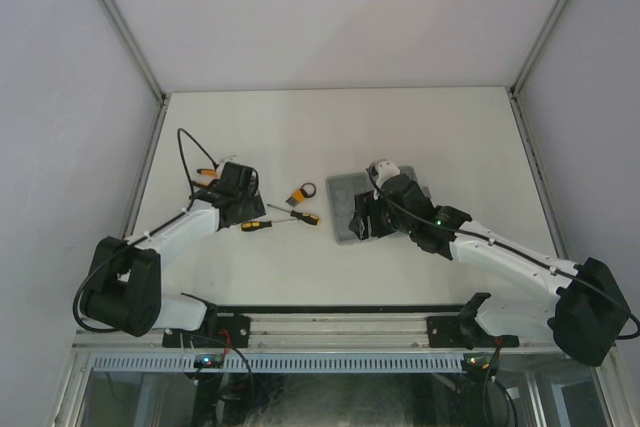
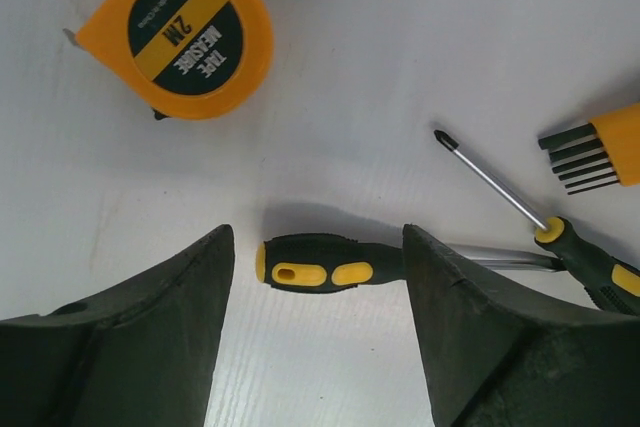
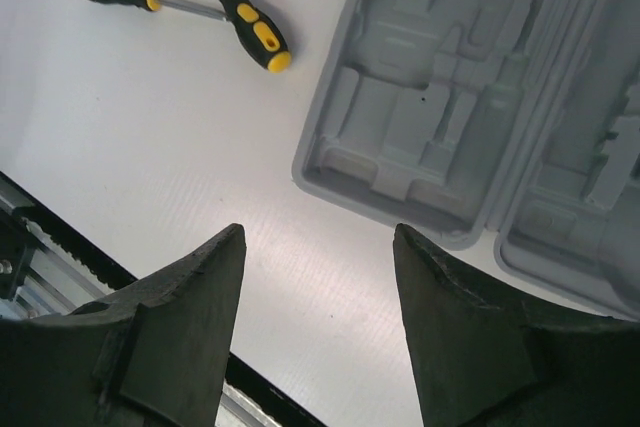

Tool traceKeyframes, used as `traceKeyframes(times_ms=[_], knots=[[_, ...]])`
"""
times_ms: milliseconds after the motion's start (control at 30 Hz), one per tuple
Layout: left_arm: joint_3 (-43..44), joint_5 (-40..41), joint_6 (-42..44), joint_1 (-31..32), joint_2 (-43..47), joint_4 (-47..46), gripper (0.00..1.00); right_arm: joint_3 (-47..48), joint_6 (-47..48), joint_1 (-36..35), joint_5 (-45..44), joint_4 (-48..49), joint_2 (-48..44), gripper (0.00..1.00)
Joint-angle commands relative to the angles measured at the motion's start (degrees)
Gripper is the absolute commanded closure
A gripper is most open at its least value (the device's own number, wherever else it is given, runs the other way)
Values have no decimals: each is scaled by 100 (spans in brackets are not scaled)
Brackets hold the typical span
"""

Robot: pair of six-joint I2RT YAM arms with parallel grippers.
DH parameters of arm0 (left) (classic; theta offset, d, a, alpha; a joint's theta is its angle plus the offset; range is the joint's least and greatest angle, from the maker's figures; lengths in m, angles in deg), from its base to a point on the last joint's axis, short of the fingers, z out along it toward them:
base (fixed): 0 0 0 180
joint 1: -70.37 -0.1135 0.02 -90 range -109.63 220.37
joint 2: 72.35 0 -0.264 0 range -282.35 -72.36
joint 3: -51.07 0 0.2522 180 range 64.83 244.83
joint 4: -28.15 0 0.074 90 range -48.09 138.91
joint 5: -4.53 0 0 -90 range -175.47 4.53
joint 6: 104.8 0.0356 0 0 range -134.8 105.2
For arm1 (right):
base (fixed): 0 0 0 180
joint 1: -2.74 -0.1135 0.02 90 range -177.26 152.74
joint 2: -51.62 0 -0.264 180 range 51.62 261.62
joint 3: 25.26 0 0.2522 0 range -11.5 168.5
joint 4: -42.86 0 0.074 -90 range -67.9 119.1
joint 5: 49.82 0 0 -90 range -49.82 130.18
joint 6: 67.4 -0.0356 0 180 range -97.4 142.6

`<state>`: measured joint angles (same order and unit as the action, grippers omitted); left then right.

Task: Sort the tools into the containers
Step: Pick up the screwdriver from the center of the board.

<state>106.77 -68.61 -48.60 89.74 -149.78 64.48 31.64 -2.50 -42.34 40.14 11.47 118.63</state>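
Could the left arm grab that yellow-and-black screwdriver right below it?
Probably yes: the left gripper hangs open, a jaw on each side of the screwdriver handle, and nothing covers that handle.

You are looking at two yellow-and-black screwdrivers: a first screwdriver (image 2: 318,269) and a second screwdriver (image 2: 592,262). Beside them you are seeing one tape measure (image 2: 190,32) and one set of hex keys (image 2: 600,152). You are also seeing one pair of pliers (image 1: 207,174), only partly showing. That is coming to five tools. You are facing one tool case (image 3: 335,182), lying open in two halves. Two arms are showing, a left arm (image 1: 170,232) and a right arm (image 1: 510,262).
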Motion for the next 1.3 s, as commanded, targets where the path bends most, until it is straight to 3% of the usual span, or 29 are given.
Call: traceKeyframes(times_ms=[0, 300, 633, 900, 1267], knots=[[-155, -185, 49, 86, -43, -384, 30, 70, -51, 25, 106, 520, -61, 40], [-287, -306, 24, 231, 167, -429, 32, 496, 623, -32, 969, 759, 630, 41], [-326, -129, -134, 222, 1799, 166, 28, 1990, 1075, -168, 1236, 877, 2581, 45], [-114, -123, -62, 219, 2902, 823, 24, 3166, 1576, -101, 1222, 467, 3857, 46], [601, 96, 455, 209, 3567, 1556, 21, 4103, 2262, -45, 1546, -293, 4824, 46]])
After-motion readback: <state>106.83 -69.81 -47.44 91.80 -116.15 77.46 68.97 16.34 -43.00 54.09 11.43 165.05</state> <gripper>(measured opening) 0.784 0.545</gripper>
